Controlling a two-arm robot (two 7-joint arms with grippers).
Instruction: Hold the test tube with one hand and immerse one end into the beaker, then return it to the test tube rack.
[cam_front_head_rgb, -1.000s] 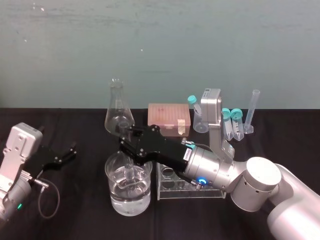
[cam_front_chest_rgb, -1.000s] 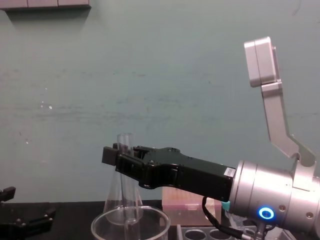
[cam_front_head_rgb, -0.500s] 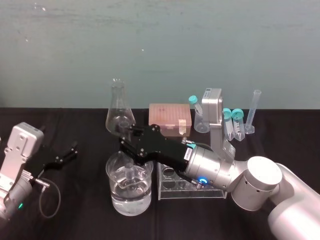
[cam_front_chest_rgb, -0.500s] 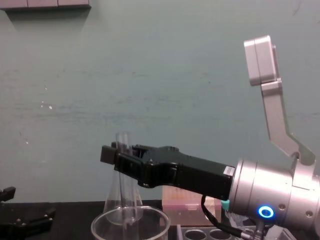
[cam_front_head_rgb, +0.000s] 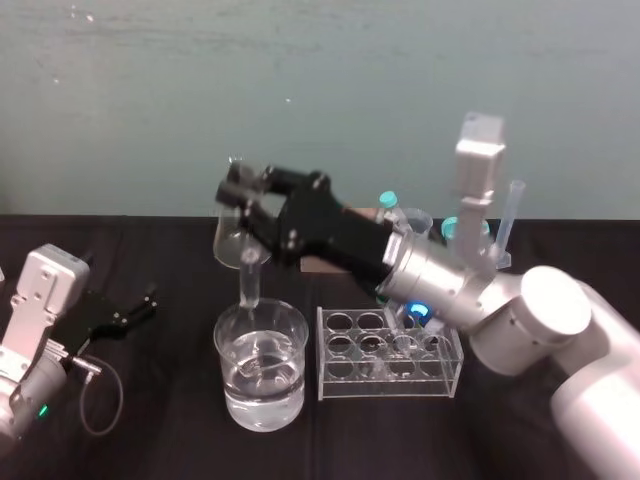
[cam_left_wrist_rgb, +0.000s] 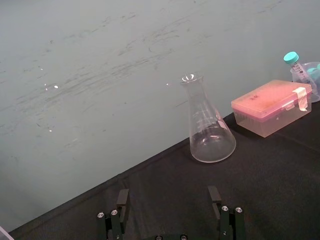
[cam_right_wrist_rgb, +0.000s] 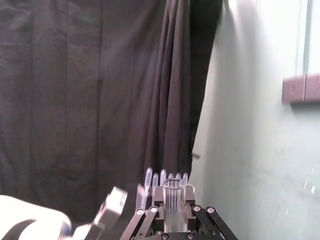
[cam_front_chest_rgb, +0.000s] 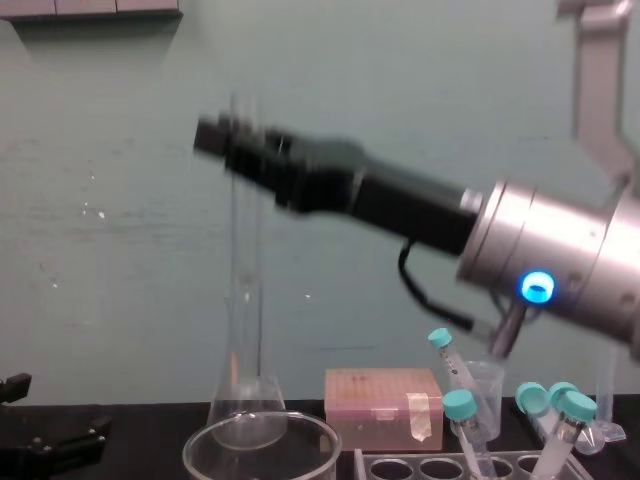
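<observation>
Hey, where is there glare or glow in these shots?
Chest view: the blue ring on the right wrist glows brightly. Left wrist view: a white glint on the flask rim. Head view: highlights on the beaker water.

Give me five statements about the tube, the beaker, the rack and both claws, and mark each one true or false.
1. The right claw is shut on the test tube. True.
2. The test tube's lower end sits under the clear liquid in the beaker. False: it hangs above the liquid, near the beaker's rim.
3. The left claw grips the flask. False: it is open and empty, low on the robot's left, and the flask stands apart at the back.
4. The beaker holds clear liquid. True.
5. The test tube rack stands on the beaker's left. False: it stands on its right.
</observation>
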